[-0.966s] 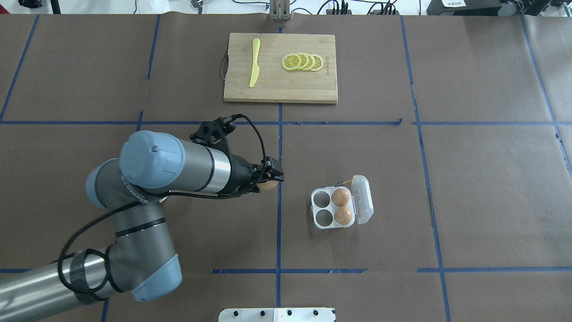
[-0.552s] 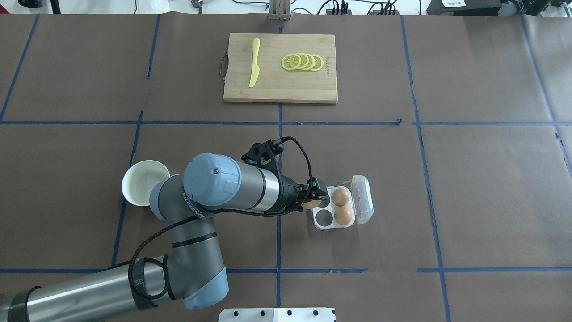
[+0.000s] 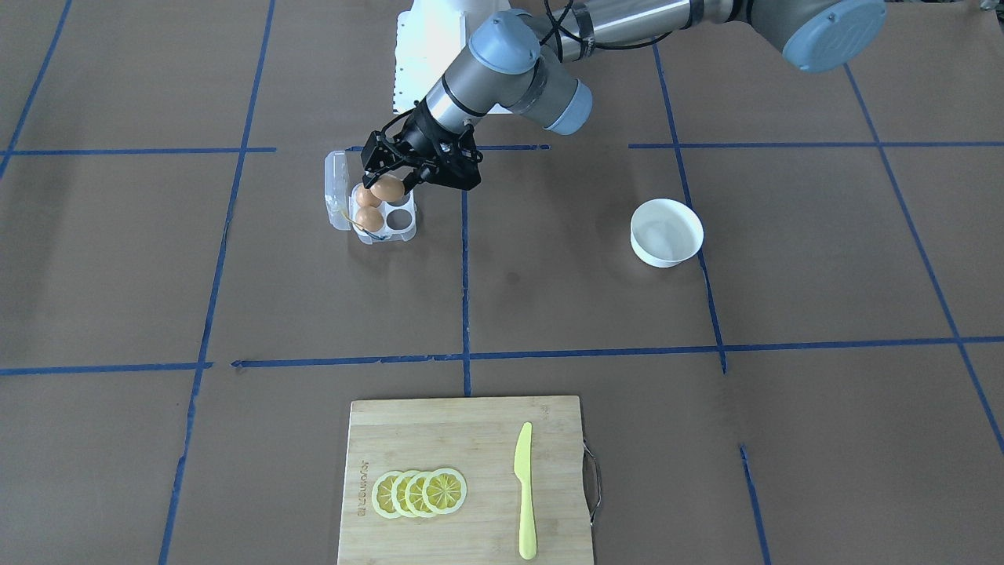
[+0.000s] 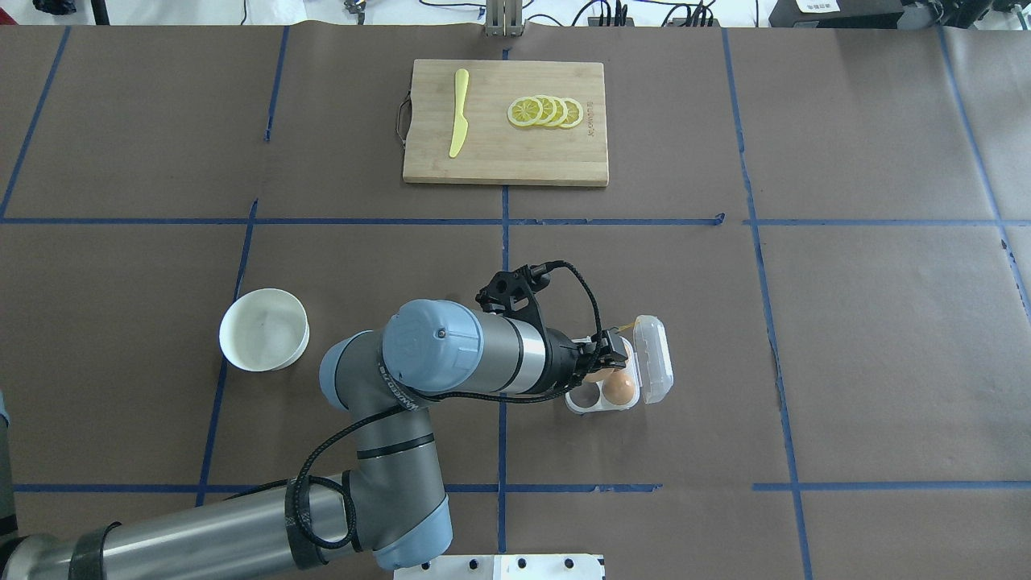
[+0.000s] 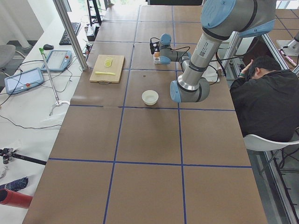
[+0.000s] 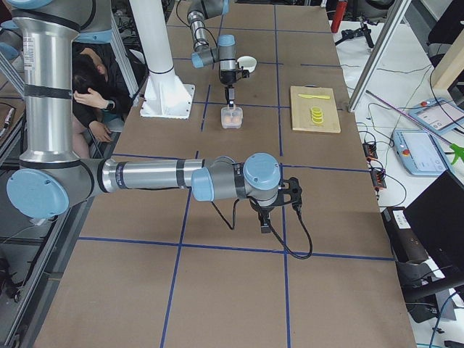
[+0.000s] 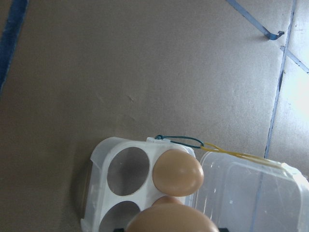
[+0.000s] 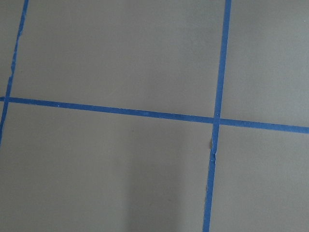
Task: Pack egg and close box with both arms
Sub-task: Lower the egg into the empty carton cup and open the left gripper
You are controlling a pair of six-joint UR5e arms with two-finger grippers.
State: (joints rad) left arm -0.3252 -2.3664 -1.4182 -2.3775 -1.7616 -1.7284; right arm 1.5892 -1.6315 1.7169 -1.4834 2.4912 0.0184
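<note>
My left gripper (image 3: 390, 179) is shut on an orange-brown egg (image 3: 387, 190) and holds it just above the clear four-cell box (image 3: 397, 222). In the overhead view the left gripper (image 4: 610, 360) hangs over the box's (image 4: 584, 395) far cells. The lid (image 4: 654, 361) lies open to the right, with a yellow string (image 7: 231, 153) at its far edge. Two other brown eggs sit in the right-hand cells; one (image 4: 619, 387) shows beside the gripper. The left wrist view shows the held egg (image 7: 171, 221), two packed eggs (image 7: 177, 172) and two empty cells. My right gripper (image 6: 267, 226) shows only in the exterior right view; I cannot tell its state.
A round white bowl (image 4: 264, 329) stands left of the left arm. A wooden cutting board (image 4: 506, 122) with a yellow knife (image 4: 458, 113) and lemon slices (image 4: 545, 112) lies at the far middle. Blue tape lines cross the brown table cover.
My left arm has swung to the right with the egg, from left of the centre line to over the box. The white bowl has come into view behind it.
</note>
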